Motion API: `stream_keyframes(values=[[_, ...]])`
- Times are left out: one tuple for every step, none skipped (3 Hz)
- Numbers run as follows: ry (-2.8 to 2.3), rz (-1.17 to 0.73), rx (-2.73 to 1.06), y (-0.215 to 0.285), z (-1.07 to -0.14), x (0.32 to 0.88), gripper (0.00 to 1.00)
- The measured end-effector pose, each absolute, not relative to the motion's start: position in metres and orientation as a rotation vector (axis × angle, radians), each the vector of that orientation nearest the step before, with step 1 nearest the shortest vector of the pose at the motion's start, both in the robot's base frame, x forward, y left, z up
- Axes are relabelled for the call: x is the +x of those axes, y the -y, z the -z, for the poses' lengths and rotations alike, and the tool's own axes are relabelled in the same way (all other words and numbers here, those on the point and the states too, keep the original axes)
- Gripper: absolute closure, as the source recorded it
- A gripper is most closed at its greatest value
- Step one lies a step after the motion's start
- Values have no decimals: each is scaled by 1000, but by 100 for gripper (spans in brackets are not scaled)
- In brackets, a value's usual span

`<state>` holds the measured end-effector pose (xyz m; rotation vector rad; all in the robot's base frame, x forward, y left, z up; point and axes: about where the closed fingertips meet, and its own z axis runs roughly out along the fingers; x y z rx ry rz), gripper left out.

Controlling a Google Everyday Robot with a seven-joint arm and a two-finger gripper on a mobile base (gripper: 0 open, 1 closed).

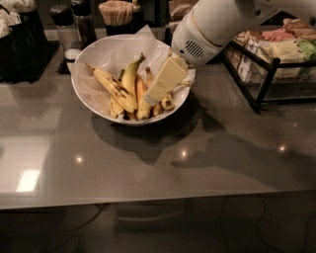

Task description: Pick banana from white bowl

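The white bowl [94, 101], lined with crumpled white paper, stands on the grey counter at the back centre. The banana [111, 86], long, fairly straight and brown-speckled, lies in the bowl's left half with its stem towards the upper left. A cleaner curved yellow banana [130, 76] and several smaller ones [143, 104] lie beside it. My gripper [157, 93], cream-coloured under the white arm, reaches down from the upper right into the right half of the bowl. It is over the smaller bananas, to the right of the speckled banana, and hides part of them.
A black wire rack [264, 81] of snack packets stands at the right. A cup of wooden stirrers [117, 12], two shakers [64, 24] and a black container [19, 44] line the back. The grey counter [148, 168] runs to a front edge below.
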<state>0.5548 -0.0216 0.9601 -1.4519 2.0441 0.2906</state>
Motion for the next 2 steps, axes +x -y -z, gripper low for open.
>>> stream_keyframes(values=[[-2042, -291, -1453, 20, -960, 555, 0], [-2042, -291, -1453, 20, -960, 555, 5]])
